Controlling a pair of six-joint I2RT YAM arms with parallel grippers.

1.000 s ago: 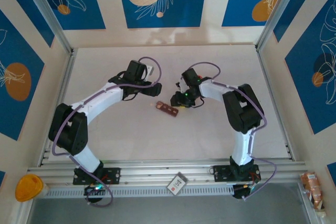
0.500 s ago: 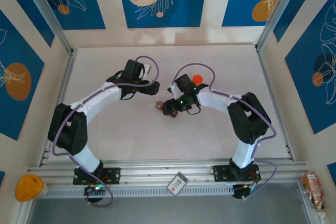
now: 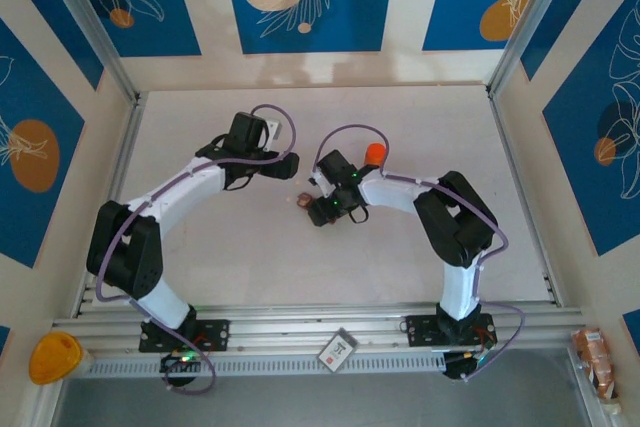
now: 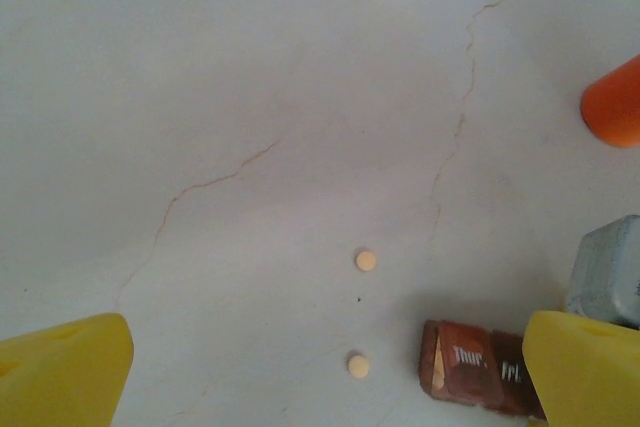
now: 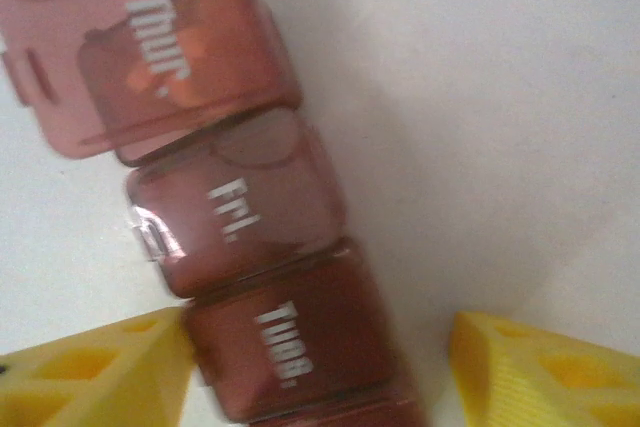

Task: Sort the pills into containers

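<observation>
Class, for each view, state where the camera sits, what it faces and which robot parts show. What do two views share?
Top external: above, behind the bases; looks down on the table, left arm and right arm.
Left wrist: on the left arm; faces down at two pills; own yellow fingers show.
Right wrist: close above the pill organizer; own yellow fingers show.
Shared: both wrist views show the pill organizer.

Three joined containers [image 5: 235, 212] are translucent reddish-brown with white day lettering, and the table [image 4: 250, 67] is off-white, veined with thin brownish crack lines. Two pills [image 4: 366, 260] are pale cream, a bottle [image 4: 615, 102] is bright orange, and the left gripper [image 4: 330, 362] has bright yellow fingers [image 4: 70, 372]. The walls [image 3: 350, 7] carry deep blue panels with white leaf outlines and peach circles.
</observation>
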